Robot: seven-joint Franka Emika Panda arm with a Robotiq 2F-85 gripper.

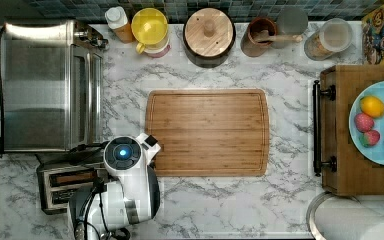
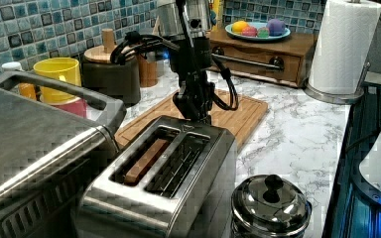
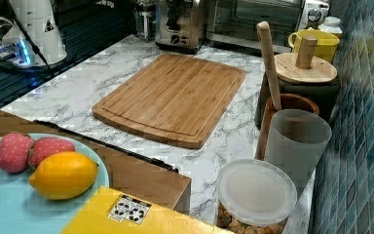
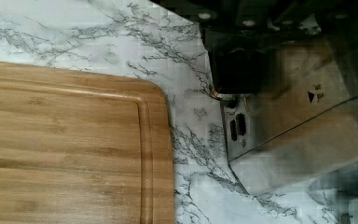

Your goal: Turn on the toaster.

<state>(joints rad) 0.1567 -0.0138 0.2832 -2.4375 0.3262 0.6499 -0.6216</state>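
I've set the gripper point(image 2: 193, 110) over the toaster point(image 2: 166, 173) lever end; the fingers are closed.

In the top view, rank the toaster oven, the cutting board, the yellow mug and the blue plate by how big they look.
1. Toaster oven
2. Cutting board, not far behind
3. Blue plate, cut off by the picture's edge, so its full size is unsure
4. Yellow mug
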